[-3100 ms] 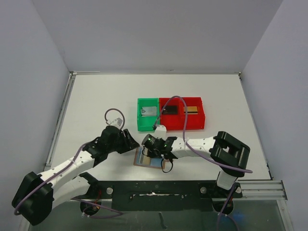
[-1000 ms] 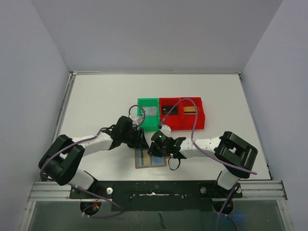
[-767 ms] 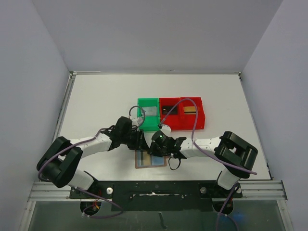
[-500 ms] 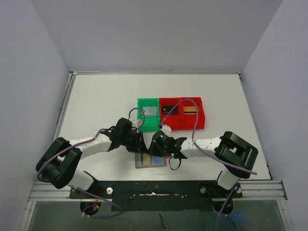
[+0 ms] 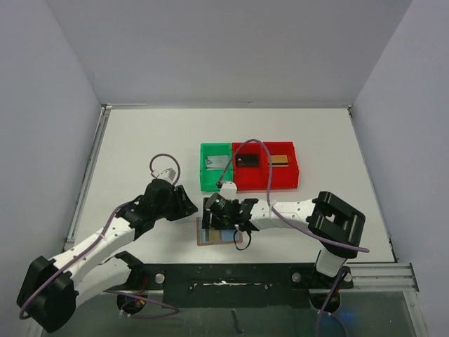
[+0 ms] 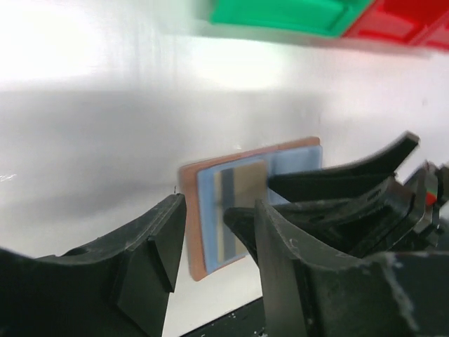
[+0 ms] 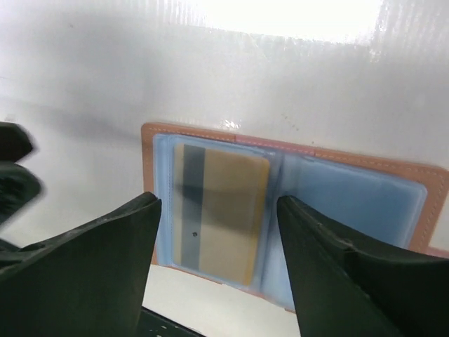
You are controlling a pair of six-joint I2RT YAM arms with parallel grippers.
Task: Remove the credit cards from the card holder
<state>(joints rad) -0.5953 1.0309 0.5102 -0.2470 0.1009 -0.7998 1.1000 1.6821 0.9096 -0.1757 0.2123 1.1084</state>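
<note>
Card holder (image 5: 214, 239) lies open at the near edge of the table (image 5: 140, 154) in the top view, left gripper (image 5: 189, 205) withdrawn. Left wrist: its jaws stand apart, empty. Right wrist: right gripper (image 7: 217, 210) just opened astride one pocketed gold card (image 7: 223, 225), still to extract.

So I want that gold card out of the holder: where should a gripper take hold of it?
Probably the gold card by its long edge nearest the fold of the card holder, coming from above with the right gripper: it lies flat in the pocket, so only a lifted edge can be pinched.
</note>
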